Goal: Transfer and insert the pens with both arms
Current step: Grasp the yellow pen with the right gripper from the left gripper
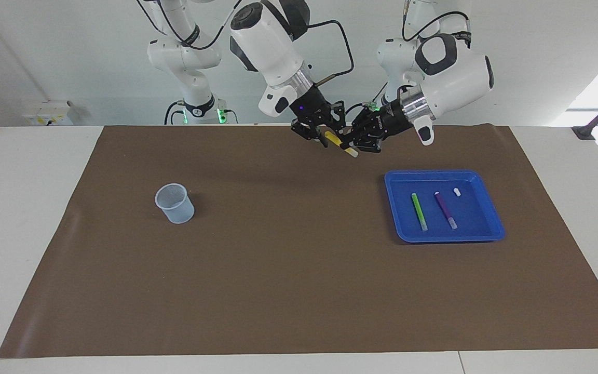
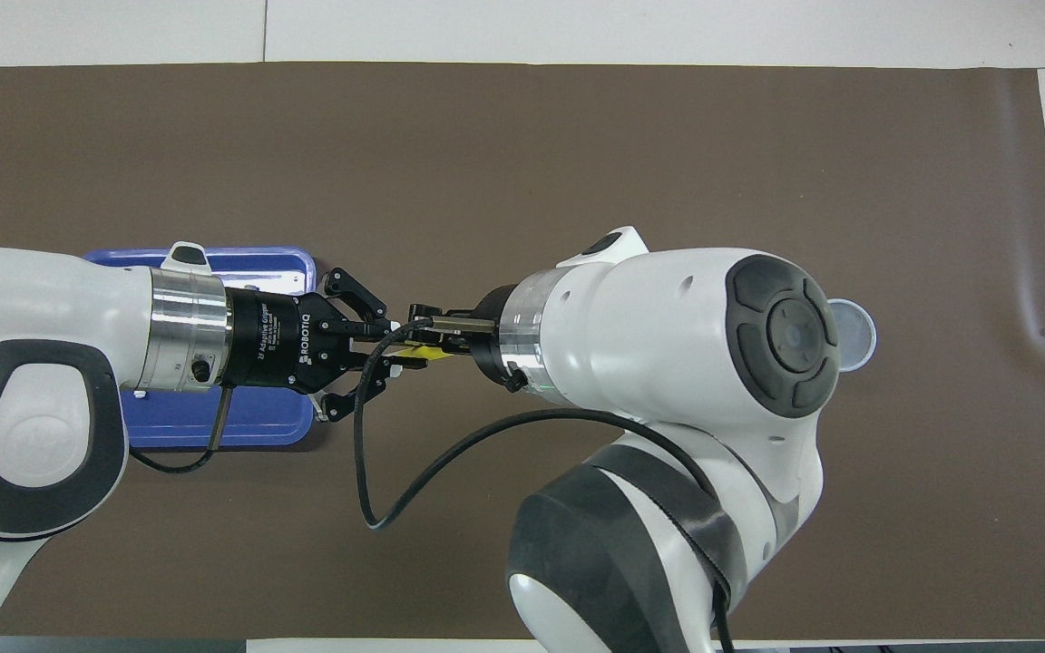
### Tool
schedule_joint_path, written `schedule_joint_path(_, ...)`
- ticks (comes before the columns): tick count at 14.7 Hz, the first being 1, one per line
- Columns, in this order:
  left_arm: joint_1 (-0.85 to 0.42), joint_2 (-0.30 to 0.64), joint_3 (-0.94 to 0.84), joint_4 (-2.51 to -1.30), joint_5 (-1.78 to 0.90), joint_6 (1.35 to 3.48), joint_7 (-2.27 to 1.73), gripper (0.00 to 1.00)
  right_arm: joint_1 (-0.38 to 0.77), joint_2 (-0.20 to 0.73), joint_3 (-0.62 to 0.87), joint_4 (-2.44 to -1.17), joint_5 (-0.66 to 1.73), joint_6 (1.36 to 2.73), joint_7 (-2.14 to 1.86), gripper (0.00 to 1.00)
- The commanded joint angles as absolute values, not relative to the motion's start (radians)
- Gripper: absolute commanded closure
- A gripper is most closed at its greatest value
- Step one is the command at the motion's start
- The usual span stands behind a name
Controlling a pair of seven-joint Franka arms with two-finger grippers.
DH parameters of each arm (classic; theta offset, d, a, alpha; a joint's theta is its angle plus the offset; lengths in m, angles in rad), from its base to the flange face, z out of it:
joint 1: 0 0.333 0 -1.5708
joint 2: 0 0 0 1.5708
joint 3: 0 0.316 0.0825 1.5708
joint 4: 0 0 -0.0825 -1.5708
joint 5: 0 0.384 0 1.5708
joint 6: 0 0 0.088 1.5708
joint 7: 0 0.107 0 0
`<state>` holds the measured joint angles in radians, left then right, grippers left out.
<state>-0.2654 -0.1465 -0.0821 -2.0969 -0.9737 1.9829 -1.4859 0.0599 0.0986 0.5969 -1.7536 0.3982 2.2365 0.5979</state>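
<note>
The yellow pen (image 1: pixel 336 141) hangs slanted in the air over the brown mat (image 1: pixel 299 270), its pale cap end pointing down. My left gripper (image 1: pixel 357 142) is shut on the cap half. My right gripper (image 1: pixel 326 136) is closing its fingers around the yellow end. From overhead only a sliver of the yellow pen (image 2: pixel 423 352) shows between the left gripper (image 2: pixel 395 349) and the right gripper (image 2: pixel 443 334). The green pen (image 1: pixel 419 211) and the purple pen (image 1: pixel 445 210) lie side by side in the blue tray (image 1: pixel 444 240).
A small white capsule-shaped piece (image 1: pixel 457 191) lies in the tray's corner nearer the robots. A clear plastic cup (image 1: pixel 175 203) stands upright toward the right arm's end of the table. The white bases of my two arms stand at the robots' edge.
</note>
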Motion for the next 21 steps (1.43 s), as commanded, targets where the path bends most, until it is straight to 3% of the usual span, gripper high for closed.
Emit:
schedule_joint_path(1,-0.285,-0.184,-0.072,-2.137,-0.996,2.010,-1.496,1.00,0.051,0.107,0.609,-1.738,0.377,2.217,0.595,0.71)
schedule_joint_path(10,-0.307,-0.184,-0.072,-2.141,-0.997,2.036,-1.496,1.00,0.049,0.097,0.612,-1.736,0.380,2.177,0.595,0.72)
schedule_joint_path(13,-0.310,-0.184,-0.074,-2.145,-0.999,2.043,-1.496,1.00,0.049,0.097,0.612,-1.735,0.380,2.194,0.594,1.00)
schedule_joint_path(20,-0.333,-0.186,-0.072,-2.148,-1.000,2.063,-1.497,1.00,0.037,0.100,0.603,-1.733,0.377,2.195,0.580,1.00)
schedule_joint_path(21,-0.333,-0.184,-0.071,-2.141,-1.000,2.053,-1.499,0.04,0.035,0.097,0.595,-1.733,0.374,2.191,0.577,1.00)
